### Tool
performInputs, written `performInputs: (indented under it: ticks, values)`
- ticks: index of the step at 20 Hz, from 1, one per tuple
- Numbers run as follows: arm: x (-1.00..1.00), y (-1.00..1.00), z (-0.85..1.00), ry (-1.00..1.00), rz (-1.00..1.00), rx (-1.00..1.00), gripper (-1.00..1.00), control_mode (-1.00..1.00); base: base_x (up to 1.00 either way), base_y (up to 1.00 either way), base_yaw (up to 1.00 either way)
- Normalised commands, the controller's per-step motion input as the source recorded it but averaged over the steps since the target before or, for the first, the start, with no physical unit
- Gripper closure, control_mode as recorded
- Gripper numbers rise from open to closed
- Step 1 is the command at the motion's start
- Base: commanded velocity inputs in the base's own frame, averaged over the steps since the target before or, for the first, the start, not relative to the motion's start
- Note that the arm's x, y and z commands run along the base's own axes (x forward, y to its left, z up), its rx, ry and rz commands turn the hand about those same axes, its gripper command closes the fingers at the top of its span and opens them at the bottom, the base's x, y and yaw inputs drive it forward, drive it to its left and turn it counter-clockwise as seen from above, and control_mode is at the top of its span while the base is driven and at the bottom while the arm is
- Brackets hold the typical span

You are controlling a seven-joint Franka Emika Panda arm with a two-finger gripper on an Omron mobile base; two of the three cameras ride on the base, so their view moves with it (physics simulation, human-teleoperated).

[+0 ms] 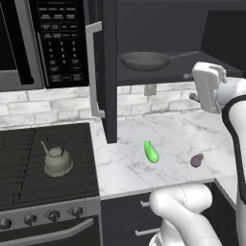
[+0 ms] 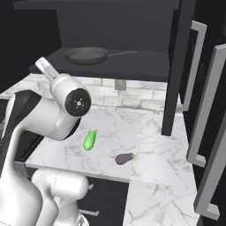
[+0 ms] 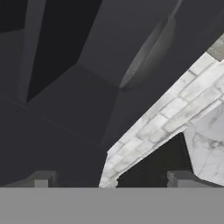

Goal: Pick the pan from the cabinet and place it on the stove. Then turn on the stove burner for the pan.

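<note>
One pan (image 1: pixel 144 61) to fetch, resting flat on the open shelf of the cabinet (image 1: pixel 109 72), handle trailing away from the cabinet's swung-out door, toward the far side of the shelf. Door already swung wide, presumably so the shelf can be reached from the front. Gripper (image 3: pixel 111 181) released, fingertips (image 3: pixel 41 179) spread wide with nothing between them, aimed up at the cabinet's shelf edge; pan rim seen edge-on in the hand view as a pale curved sliver above the shelf. Tilted hand, likely lining up for the thin handle rather than the wide bowl, too broad for the jaws. Still well short of the pan, so no contact yet.

Below the cabinet, on the marble counter (image 1: pixel 129 163): a green cucumber (image 1: pixel 151 152) and a small eggplant (image 1: pixel 196 160), both apart from the route up. Beside the cabinet door and lower, the stove (image 1: pixel 29 158), with a pale kettle (image 1: pixel 56 161) standing on its grate, nearer the counter than the far edge. Free burner needed for the pan, so probably one away from the kettle. Knobs (image 1: pixel 54 215) along the stove's front panel, untouched, for last.
</note>
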Motion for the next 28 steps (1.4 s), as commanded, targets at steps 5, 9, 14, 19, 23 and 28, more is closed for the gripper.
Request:
performInputs:
  ticks: [5,9,14,19,23,28]
  values:
    - [0.34,-0.53,0.16,0.0,-0.12,0.0,-1.0,-1.0,0.0,0.0,0.0]
    - [0.51,-0.48,0.17,0.0,-0.12,0.0,-1.0,-1.0,0.0,0.0,0.0]
    - [0.52,-0.41,0.08,0.0,-0.11,0.0,-1.0,-1.0,0.0,0.0,0.0]
    - [0.53,-0.3,0.0,0.0,-0.11,0.0,-1.0,-1.0,0.0,0.0,0.0]
    - [0.6,-0.22,0.0,0.0,-0.08,0.0,-1.0,-1.0,0.0,0.0,0.0]
    - [0.61,-0.13,0.0,0.01,-0.06,0.0,-1.0,-1.0,0.0,0.0,0.0]
